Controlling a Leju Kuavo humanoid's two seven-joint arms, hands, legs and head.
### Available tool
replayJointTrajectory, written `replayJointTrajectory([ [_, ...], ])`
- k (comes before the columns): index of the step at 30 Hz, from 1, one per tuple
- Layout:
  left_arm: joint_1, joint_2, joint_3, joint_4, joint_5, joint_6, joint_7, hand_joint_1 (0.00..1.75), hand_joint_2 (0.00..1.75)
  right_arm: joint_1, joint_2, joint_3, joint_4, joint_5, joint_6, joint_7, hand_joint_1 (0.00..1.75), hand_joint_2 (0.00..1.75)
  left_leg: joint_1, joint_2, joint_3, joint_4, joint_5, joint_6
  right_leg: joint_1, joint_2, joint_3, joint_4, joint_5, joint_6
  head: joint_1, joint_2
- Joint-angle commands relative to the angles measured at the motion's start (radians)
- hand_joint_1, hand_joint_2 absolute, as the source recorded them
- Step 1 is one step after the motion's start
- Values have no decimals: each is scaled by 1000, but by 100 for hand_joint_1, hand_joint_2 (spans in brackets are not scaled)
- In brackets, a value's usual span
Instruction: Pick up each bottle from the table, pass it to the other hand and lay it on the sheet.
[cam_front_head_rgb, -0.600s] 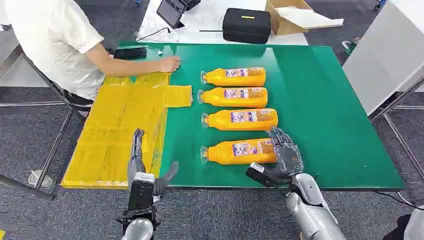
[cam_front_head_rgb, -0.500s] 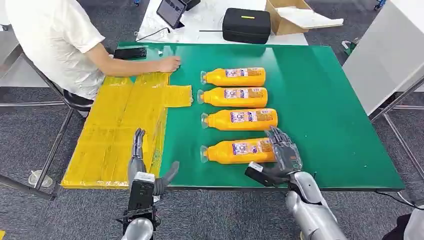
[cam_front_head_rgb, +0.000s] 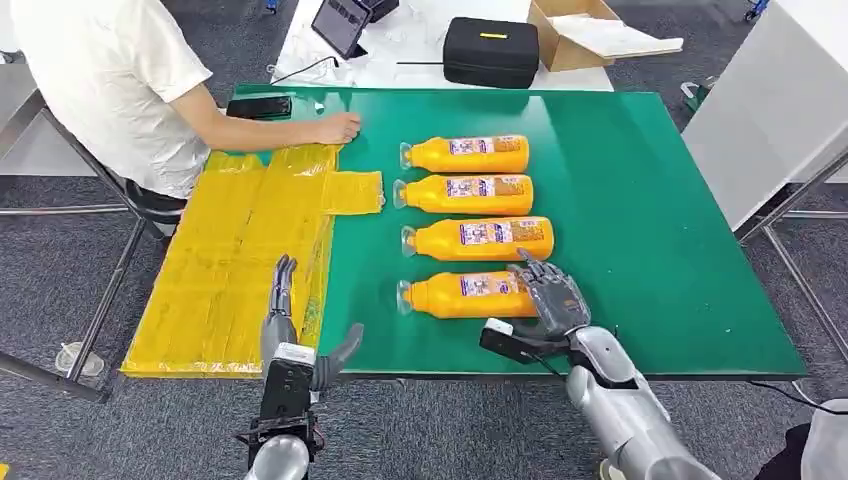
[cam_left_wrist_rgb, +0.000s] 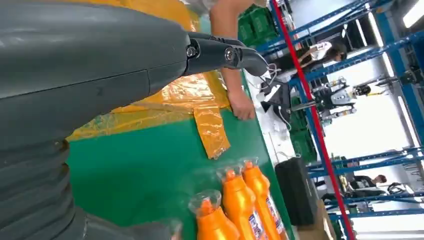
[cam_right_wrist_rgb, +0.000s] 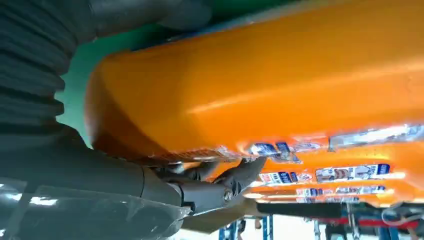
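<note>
Bottle (cam_front_head_rgb: 465, 294) nearest the table (cam_front_head_rgb: 650, 250) edge, lying flat among four; right hand (cam_front_head_rgb: 548, 297) wraps its base end, apparently gripping. Left hand (cam_front_head_rgb: 290, 325) open near the sheet (cam_front_head_rgb: 240, 260). Plastic likely smooth, full, weighty: grip mid-body.

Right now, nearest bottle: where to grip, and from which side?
Grip the nearest bottle around its wide base end, coming from the robot's right. It lies on its side, cap toward the yellow sheet, base toward the right hand, whose fingers already wrap that end.
</note>
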Motion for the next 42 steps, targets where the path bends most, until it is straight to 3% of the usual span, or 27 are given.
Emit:
replayJointTrajectory([
  [1,-32,15,-17,18,0,0,8,0,175,-51,-23,88,148,-6,57,20,175,175,0,-3,6,-1,0,1,1,-5,8,-1,-2,-2,0,0],
  [9,-33,18,-15,15,7,5,3,0,175,-90,-65,146,218,-5,163,68,175,175,0,-2,7,-1,0,1,1,-2,9,-1,0,-1,0,0],
  [12,-33,18,-13,9,15,2,0,0,175,-70,-71,130,195,-65,177,15,175,175,0,-2,11,-1,-1,1,1,-3,12,-2,-1,-1,0,0],
  [14,-29,9,-4,1,53,-8,-23,0,175,-26,-46,44,141,-232,229,-100,175,175,0,-5,13,-1,-1,2,1,-6,15,-3,-1,-1,0,0],
  [15,-30,9,-5,2,53,-9,-23,0,175,-24,-43,47,137,-232,230,-99,175,175,1,-5,14,-1,-1,2,1,-5,15,-3,-2,0,0,0],
  [17,-30,9,15,-23,214,-102,-27,0,175,41,-6,-11,4,-367,218,-184,175,175,1,-6,14,-2,0,3,1,-6,16,-4,-1,-1,0,0],
  [18,-33,11,11,-21,219,-100,-27,0,175,51,-5,-5,-21,-371,219,-170,175,175,1,-5,15,-2,0,3,1,-6,17,-4,-1,-1,0,0],
  [20,-21,-3,38,-37,419,-225,6,0,175,106,58,-82,-159,-537,222,-223,175,175,1,-2,15,-1,-2,3,1,-2,17,-3,-1,-1,0,0],
  [25,5,5,27,-23,566,-306,50,0,175,165,112,-102,-321,-606,113,-230,169,175,1,2,15,-1,-4,1,1,2,15,-1,-1,-2,0,0],
  [26,9,9,24,-12,615,-345,82,0,175,174,136,-125,-345,-653,99,-255,175,175,0,1,14,-1,-3,2,1,0,14,-1,-2,-2,-1,0],
  [29,7,28,-2,25,690,-425,134,0,175,192,163,-121,-390,-694,88,-270,173,175,1,0,9,-1,-3,2,1,-1,11,-1,-2,-1,0,0],
  [36,4,30,-6,34,694,-430,133,0,175,194,164,-115,-391,-698,86,-271,173,175,1,-1,4,-1,-2,2,0,-1,6,-1,-2,-1,0,0],
  [39,-9,53,-44,56,693,-502,151,0,175,183,163,-64,-367,-696,131,-282,154,175,0,-1,4,-1,-2,2,0,-1,6,-1,-2,-1,0,0],
  [42,-41,54,-59,103,624,-537,137,0,175,137,157,75,-269,-638,227,-235,173,175,0,0,5,-1,-2,2,1,0,7,-2,-1,-1,0,0],
])
